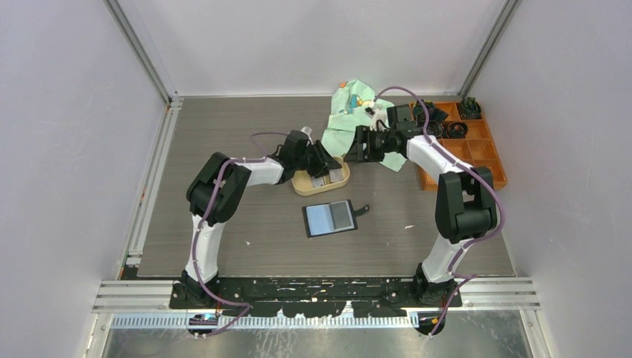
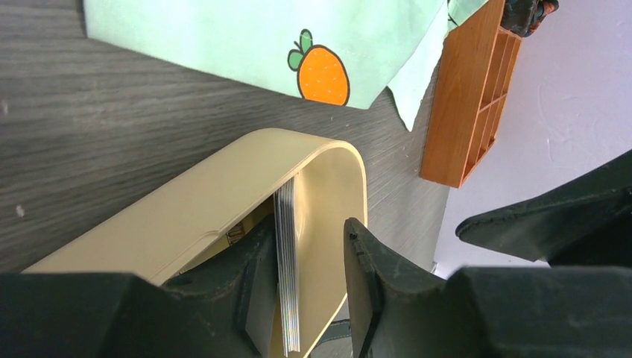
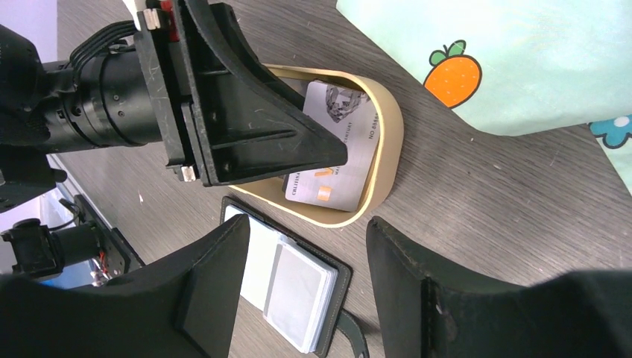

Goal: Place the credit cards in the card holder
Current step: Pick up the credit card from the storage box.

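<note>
left of centre in the top view, the left gripper dips into a smooth tan oval tray, jaws spread around a thin stack of credit cards standing on edge. just below lies the matte black card holder, opened flat, long axis sideways, tab pointing right. the right gripper, also spread, hovers beside the tray, over a mint carrot-print cloth. an orange compartment box sits far right.

Tan tray, green cloth, orange box

The grey wood-grain table carries a tan tray, an open black wallet, a green cloth and an orange box.
</note>
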You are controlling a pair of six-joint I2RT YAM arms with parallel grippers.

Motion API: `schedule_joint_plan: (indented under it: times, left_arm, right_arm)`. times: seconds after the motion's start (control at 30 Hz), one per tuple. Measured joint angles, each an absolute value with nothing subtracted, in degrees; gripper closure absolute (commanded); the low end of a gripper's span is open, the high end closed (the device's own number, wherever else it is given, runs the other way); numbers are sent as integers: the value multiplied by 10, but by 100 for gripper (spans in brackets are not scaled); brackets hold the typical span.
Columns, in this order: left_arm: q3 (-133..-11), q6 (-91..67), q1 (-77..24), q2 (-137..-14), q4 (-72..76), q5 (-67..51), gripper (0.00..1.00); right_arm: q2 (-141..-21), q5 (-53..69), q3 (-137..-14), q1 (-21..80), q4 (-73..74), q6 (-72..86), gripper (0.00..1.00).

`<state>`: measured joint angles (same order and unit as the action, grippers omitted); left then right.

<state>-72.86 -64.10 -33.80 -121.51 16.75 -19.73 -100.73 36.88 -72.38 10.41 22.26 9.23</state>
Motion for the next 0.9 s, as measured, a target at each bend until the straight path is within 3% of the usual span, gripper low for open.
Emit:
schedule_joint_plan:
  times: [0.13, 0.33, 0.67, 0.9]
  left_arm:
    - [-750, -641, -341, -1227, 151, -197, 73]
    - [-753, -638, -343, -1229, 124, -194, 100]
    - [-660, -626, -323, -1163, 142, -206, 97]
    - [-643, -629, -299, -1156, 154, -229, 77]
  right_arm:
    - [-1004, 372, -724, 101, 222, 93, 36]
    - [-1000, 377, -723, 96, 222, 95, 36]
    - [-1000, 384, -721, 93, 220, 99, 36]
    - [-1000, 387, -719, 93, 217, 105, 36]
